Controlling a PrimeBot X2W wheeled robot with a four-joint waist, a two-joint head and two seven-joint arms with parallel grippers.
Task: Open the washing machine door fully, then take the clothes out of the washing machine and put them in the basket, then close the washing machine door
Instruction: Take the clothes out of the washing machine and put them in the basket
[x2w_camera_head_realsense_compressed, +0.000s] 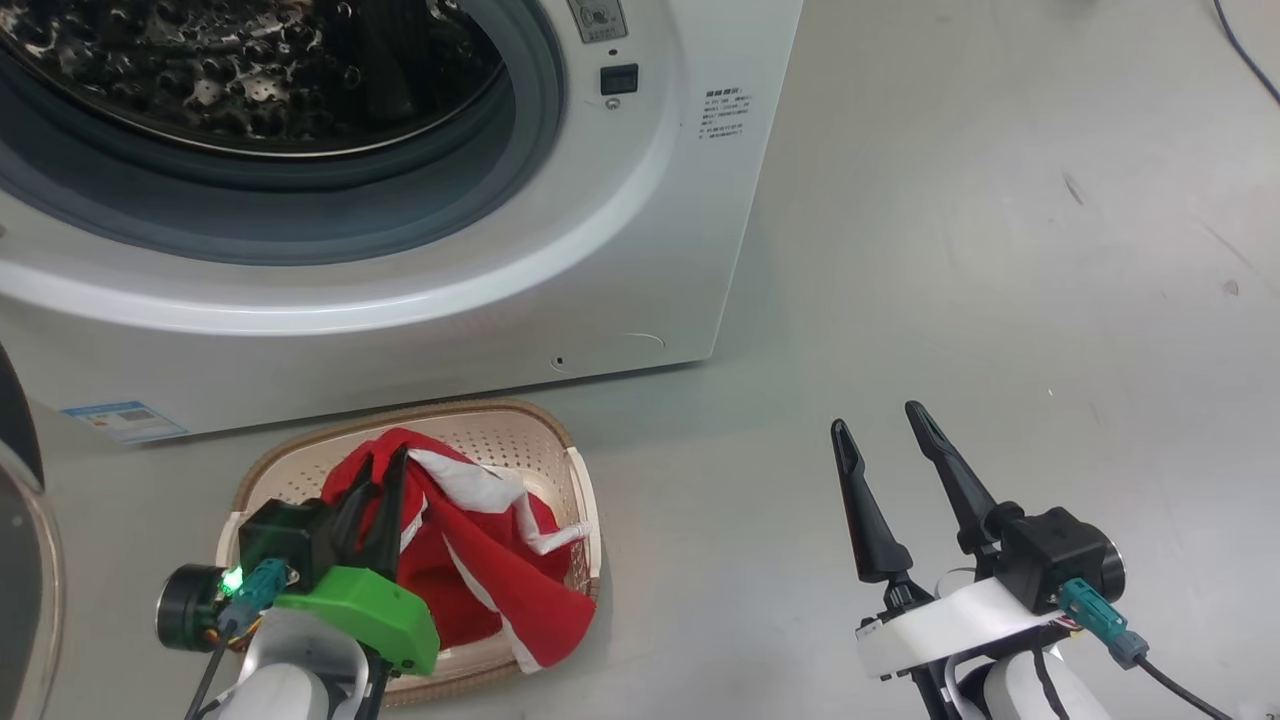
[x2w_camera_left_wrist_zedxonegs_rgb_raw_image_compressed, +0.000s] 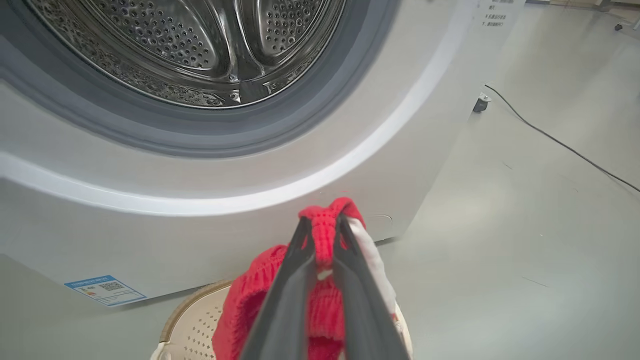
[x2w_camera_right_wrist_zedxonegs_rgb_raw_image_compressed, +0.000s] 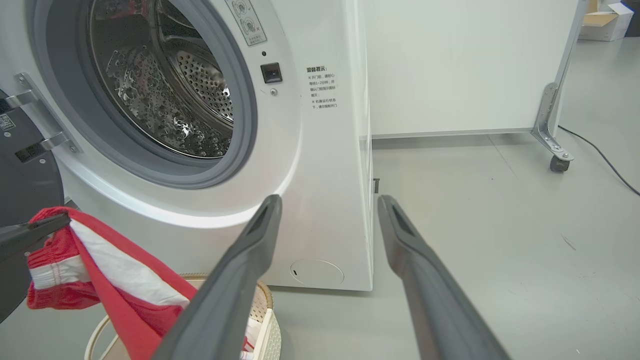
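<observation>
Red clothes (x2w_camera_head_realsense_compressed: 480, 560) clamped in left claw (x2w_camera_head_realsense_compressed: 386, 468) above basket (x2w_camera_head_realsense_compressed: 480, 410) | right claw (x2w_camera_head_realsense_compressed: 877, 417) agape, empty

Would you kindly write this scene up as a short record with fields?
door: open, standing at the left of the machine
drum: steel, no clothes in the part seen
clothes: red and white, pinched at the top, hanging into the basket
basket: on the floor, just in front of the machine
left gripper: shut on the clothes, above the basket
right gripper: open, empty, over the floor
</observation>
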